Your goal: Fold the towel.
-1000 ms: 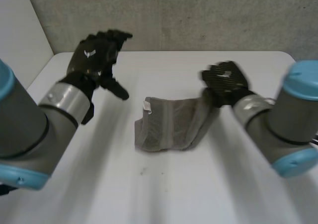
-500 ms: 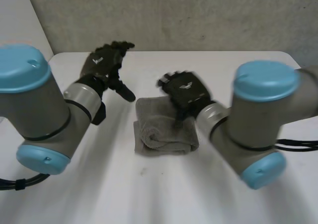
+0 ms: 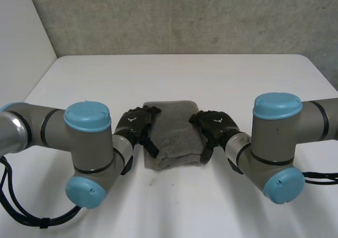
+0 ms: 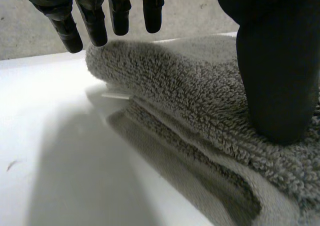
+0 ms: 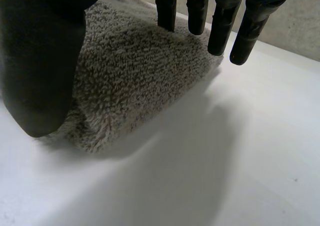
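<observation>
A grey towel [image 3: 171, 135] lies folded into a thick small rectangle in the middle of the white table [image 3: 174, 74]. My left hand [image 3: 135, 126] is at the towel's left side and my right hand [image 3: 215, 127] at its right side, both low on the table. In the left wrist view the layered towel [image 4: 185, 100] lies under straight fingers [image 4: 95, 20], and the thumb [image 4: 275, 75] rests on its top. In the right wrist view straight fingers [image 5: 220, 30] reach over the towel [image 5: 135, 70] with the thumb [image 5: 40, 60] beside its near corner. Both hands are open.
A grey wall [image 3: 179, 16] stands behind the table's far edge. Both arms' bent elbows [image 3: 87, 159] [image 3: 277, 148] sit low over the table's front half, left and right of the towel. A light wall panel [image 3: 21, 32] is at the left.
My right hand carried the towel's right part over to the left, let it go, and the towel now lies folded. Both hands have come down to the towel's two sides.
</observation>
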Tool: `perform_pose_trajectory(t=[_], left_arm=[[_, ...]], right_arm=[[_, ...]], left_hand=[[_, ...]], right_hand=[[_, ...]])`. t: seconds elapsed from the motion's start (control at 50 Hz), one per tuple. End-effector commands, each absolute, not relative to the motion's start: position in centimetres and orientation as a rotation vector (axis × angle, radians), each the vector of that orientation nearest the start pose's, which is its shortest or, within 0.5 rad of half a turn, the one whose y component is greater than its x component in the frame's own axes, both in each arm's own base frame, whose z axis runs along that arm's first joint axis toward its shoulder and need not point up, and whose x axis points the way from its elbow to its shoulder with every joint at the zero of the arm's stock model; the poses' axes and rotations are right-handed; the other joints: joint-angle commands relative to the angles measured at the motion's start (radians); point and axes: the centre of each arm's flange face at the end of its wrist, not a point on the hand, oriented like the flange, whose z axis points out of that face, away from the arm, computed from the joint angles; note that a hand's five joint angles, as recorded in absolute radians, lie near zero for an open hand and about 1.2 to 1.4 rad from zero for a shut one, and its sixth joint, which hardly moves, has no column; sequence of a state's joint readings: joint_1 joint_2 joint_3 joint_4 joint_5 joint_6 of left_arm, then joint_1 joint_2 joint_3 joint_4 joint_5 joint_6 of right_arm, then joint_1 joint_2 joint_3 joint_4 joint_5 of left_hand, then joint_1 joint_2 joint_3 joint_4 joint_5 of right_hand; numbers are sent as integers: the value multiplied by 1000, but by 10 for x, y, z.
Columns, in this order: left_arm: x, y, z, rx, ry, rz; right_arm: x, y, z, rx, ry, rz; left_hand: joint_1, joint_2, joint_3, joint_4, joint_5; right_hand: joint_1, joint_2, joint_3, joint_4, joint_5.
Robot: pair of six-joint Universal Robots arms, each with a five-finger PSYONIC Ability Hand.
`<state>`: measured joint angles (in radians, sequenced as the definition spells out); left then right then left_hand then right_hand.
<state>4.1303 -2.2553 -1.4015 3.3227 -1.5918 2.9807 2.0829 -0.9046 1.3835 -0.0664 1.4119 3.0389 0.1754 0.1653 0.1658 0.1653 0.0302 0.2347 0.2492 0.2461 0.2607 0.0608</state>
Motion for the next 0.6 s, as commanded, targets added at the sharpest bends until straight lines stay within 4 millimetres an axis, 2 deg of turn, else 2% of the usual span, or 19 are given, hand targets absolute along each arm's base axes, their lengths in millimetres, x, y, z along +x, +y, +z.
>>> perform_pose_trajectory(t=[0.02,0.04,0.06,0.08,0.1,0.12,0.14,0.16,0.2,0.22,0.26,0.28,0.32,0.36,0.6], left_arm=[[-328,-266,170,574,2813,-2115],[-326,-263,192,559,2780,-2165],[-326,-263,193,559,2779,-2165],[-322,-261,217,542,2741,-2222],[-317,-259,241,524,2699,-2279],[-317,-259,242,524,2699,-2279],[-312,-256,264,502,2653,-2331],[-312,-256,265,501,2653,-2331],[-296,-246,307,434,2568,-2401],[-296,-246,307,434,2568,-2401],[-277,-238,339,373,2482,-2422],[-277,-238,339,373,2482,-2422],[-267,-228,356,390,2424,-2417],[-265,-224,359,409,2402,-2409],[-266,-220,360,467,2374,-2393]], right_arm=[[312,-277,181,-786,2119,-1628],[312,-277,181,-786,2119,-1629],[307,-279,202,-760,2083,-1690],[299,-281,224,-726,2048,-1759],[299,-281,224,-725,2048,-1759],[289,-284,247,-684,2015,-1838],[276,-287,270,-629,1989,-1922],[276,-287,270,-629,1988,-1922],[251,-290,307,-515,1966,-2079],[251,-290,308,-514,1966,-2080],[234,-287,334,-428,1969,-2177],[234,-287,334,-428,1969,-2177],[229,-285,342,-412,1982,-2190],[224,-280,347,-411,2025,-2166],[220,-280,345,-423,2074,-2126]], left_hand=[[3,13,12,13,-26],[3,13,12,13,-26],[3,13,12,13,-26],[3,13,12,13,-26],[3,13,12,13,-26],[3,13,12,13,-26],[6,16,15,16,-24],[6,16,15,16,-24],[9,19,18,19,-21],[9,19,18,19,-21],[9,19,18,19,-21],[9,19,18,19,-21],[6,16,15,16,-24],[3,13,13,13,-26],[3,13,12,13,-26]], right_hand=[[-60,-75,-72,-86,-61],[-60,-75,-72,-86,-61],[-60,-75,-72,-86,-61],[-60,-75,-72,-86,-61],[-60,-75,-72,-86,-61],[-60,-75,-72,-86,-61],[-60,-75,-72,-86,-61],[-60,-75,-72,-86,-61],[-60,-75,-72,-86,-61],[-60,-75,-72,-86,-61],[-60,-75,-72,-86,-61],[-60,-75,-72,-86,-61],[-60,-75,-72,-86,-61],[-60,-75,-72,-86,-61],[-60,-75,-72,-86,-61]])
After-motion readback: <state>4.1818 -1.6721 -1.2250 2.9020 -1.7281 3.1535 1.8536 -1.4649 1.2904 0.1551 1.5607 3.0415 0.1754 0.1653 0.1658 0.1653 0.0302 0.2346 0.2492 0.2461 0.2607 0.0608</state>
